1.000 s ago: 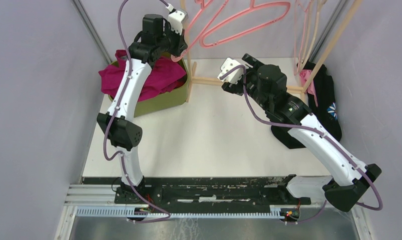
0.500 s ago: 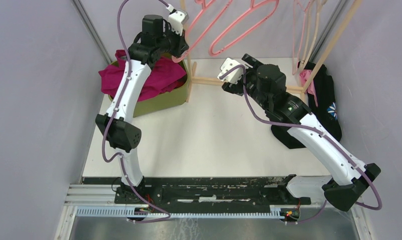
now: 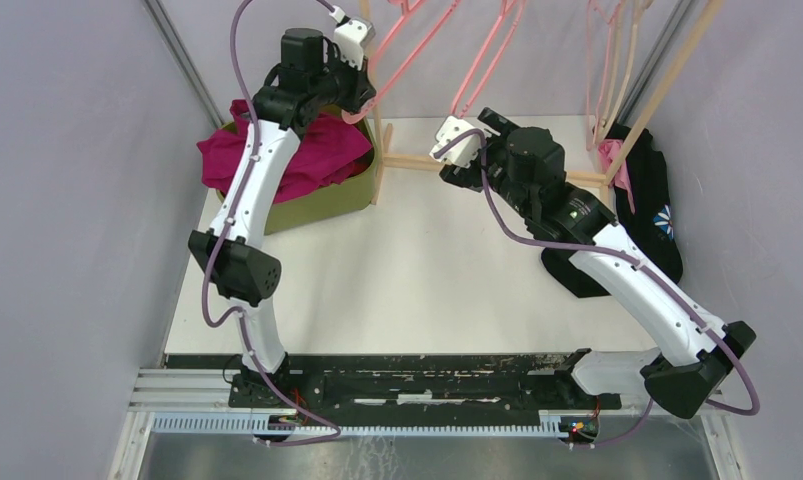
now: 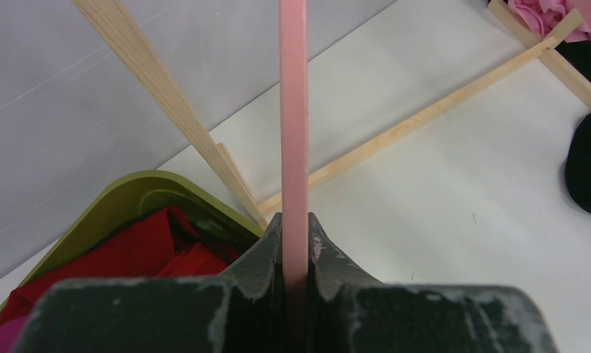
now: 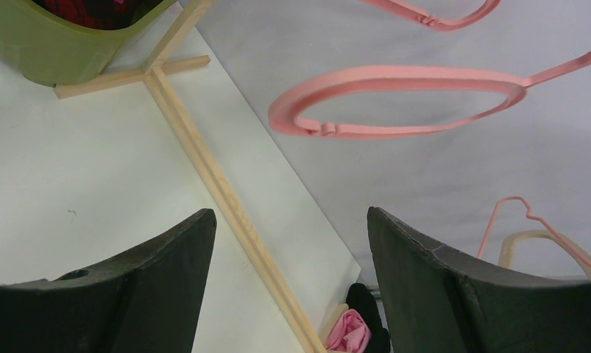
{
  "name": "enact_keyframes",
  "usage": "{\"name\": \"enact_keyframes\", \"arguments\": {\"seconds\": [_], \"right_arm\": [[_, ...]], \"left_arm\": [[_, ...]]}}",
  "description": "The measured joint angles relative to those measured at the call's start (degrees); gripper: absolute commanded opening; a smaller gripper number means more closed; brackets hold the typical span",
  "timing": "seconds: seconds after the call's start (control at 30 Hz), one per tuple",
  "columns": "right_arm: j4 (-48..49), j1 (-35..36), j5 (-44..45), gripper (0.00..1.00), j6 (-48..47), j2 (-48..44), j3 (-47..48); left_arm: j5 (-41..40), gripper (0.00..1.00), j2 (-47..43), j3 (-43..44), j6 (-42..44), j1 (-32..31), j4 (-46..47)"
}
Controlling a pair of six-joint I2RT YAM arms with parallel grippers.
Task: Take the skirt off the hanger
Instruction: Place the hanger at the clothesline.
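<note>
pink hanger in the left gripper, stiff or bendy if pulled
Probably stiff: the hanger runs dead straight from the shut left gripper. Likely light, being a thin open frame. Its smooth narrow bar could pivot in that grip.

Your top camera looks down from high up and sees the whole white table [image 3: 407, 270]. Your left wrist camera sits right up against a pink hanger [image 4: 294, 110]. Your right wrist camera looks across the table toward the back wall [image 5: 425, 184]. All three see the wooden bar [image 3: 412, 160] and the green bin [image 3: 322, 205].
</note>
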Motion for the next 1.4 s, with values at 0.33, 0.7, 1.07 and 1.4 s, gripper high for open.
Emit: {"name": "enact_keyframes", "arguments": {"seconds": [0.33, 0.7, 1.07, 1.4], "right_arm": [[0.0, 0.0, -0.2, 0.81, 0.0, 0.4, 0.2], [0.0, 0.0, -0.1, 0.81, 0.0, 0.4, 0.4], [-0.3, 0.0, -0.1, 0.81, 0.0, 0.4, 1.3], [-0.8, 0.0, 0.1, 0.81, -0.3, 0.4, 1.8]], "left_arm": [[-0.2, 0.03, -1.9, 0.8, 0.0, 0.0, 1.3], [-0.2, 0.03, 0.6, 3.1, 0.0, 0.0, 1.4], [-0.2, 0.03, 2.3, 3.3, -1.0, 0.0, 2.0], [-0.3, 0.03, 6.2, 6.9, -4.1, 0.0, 3.4]]}}
